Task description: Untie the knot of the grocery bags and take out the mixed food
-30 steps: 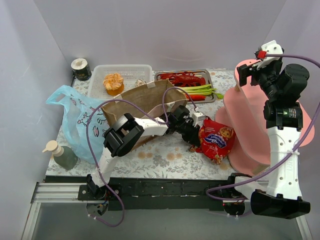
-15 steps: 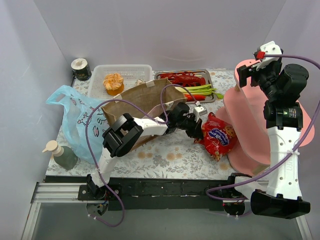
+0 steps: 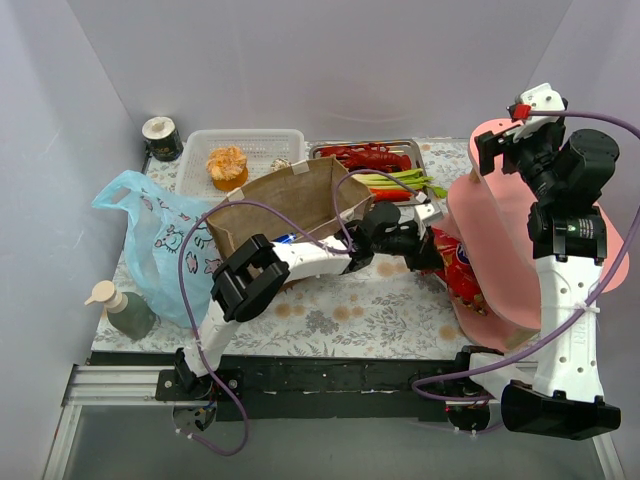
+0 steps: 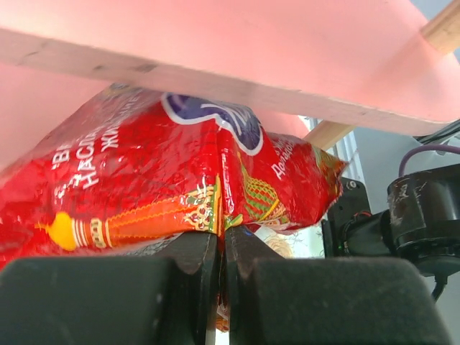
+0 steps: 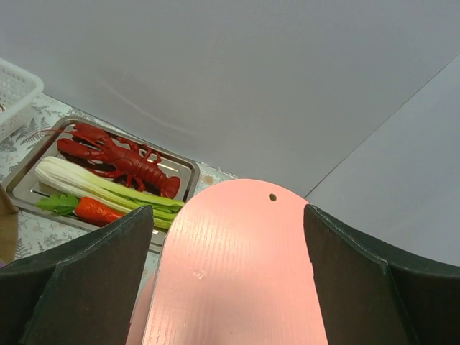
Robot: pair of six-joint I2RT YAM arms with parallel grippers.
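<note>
Left gripper (image 4: 221, 248) clamps snack packet (image 4: 165, 172) by bottom seam, holding it under pink shelf (image 4: 215, 43), likely to stow it. Right gripper (image 5: 226, 215) wide, empty, above shelf.

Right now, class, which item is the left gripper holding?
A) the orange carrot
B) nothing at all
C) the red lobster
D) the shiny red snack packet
D: in the left wrist view the left gripper is shut on the lower seam of the shiny red snack packet, just under the pink board, while the lobster and carrot lie in the metal tray.
</note>
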